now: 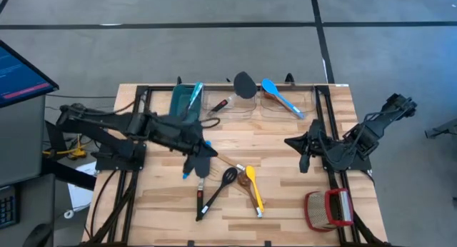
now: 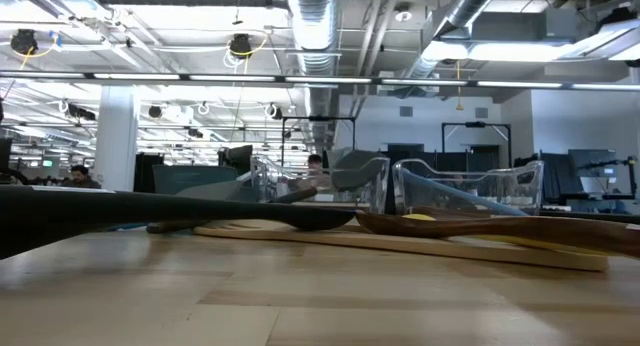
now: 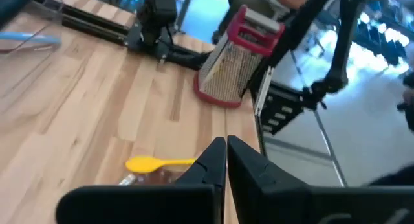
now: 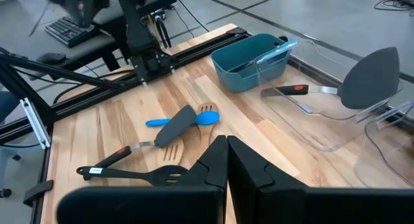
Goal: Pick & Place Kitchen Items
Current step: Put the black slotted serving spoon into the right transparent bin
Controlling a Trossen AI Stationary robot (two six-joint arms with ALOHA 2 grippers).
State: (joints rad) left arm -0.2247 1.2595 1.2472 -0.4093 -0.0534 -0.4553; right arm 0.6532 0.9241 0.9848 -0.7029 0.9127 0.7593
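Observation:
Several kitchen items lie flat on the table's middle: a yellow spoon [image 1: 254, 192] [image 3: 152, 164], a wooden spoon [image 1: 243, 178], a black slotted spoon [image 1: 227, 178] [image 4: 162, 174], a dark spatula [image 4: 174, 129] and a blue spoon [image 4: 206, 117]. My left gripper [image 1: 206, 148] [image 3: 226, 153] hovers above them, shut and empty. My right gripper [image 1: 291, 142] [image 4: 226, 153] is shut and empty, in the air right of the middle. A black spatula with a red grip [image 1: 241, 86] [image 4: 369, 75] and another blue spoon [image 1: 278, 96] rest in clear holders at the far edge.
A teal bin [image 1: 187, 101] [image 4: 249, 62] with a blue-handled utensil stands at the far left of the middle. A red-and-tan box grater [image 1: 328, 208] [image 3: 236, 59] sits at the near right corner. Black rails [image 1: 136, 104] run along both sides of the table.

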